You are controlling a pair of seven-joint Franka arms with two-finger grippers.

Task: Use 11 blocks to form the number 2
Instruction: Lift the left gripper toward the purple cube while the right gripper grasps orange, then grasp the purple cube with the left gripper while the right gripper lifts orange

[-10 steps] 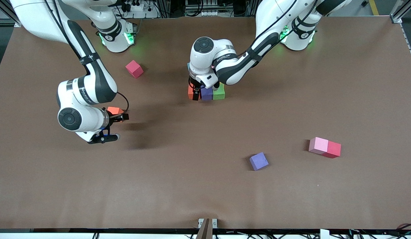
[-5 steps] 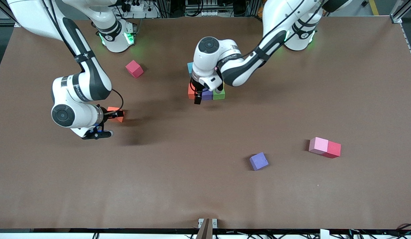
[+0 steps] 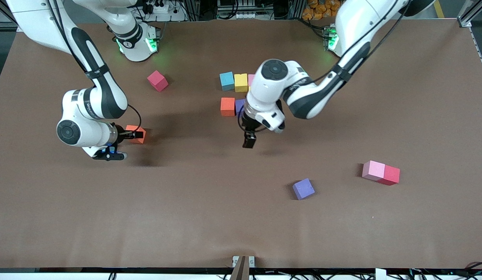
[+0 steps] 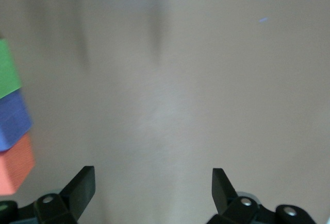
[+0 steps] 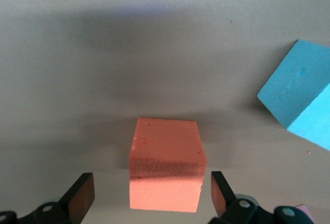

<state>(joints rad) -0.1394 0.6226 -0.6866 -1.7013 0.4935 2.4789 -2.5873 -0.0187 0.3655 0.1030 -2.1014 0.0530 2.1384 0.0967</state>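
Now, entries run from the right arm's end of the desk to the left arm's end.

1. Right gripper: has sunk low toward the desk since a second ago. Fingers spread, straddling the loose orange block without pinching it. Judged ready for a pick.
2. Stray cyan block: near item 1's block, shown only in the right wrist view.
3. Lone red cube: near the robots' edge, not part of the figure.
4. Figure begun, mid-desk: cyan block, yellow block and a partly hidden pink block in one row. Nearer the front camera lie the placed orange block, placed purple block and green block.
5. Left gripper: has drawn off the second row, uncovering item 4. Fingers spread, empty, over bare desk. That placement is judged finished.
6. Loose purple block, then loose pink block touching a red cube: toward the left arm's end, not yet collected.
7. Containers: none.
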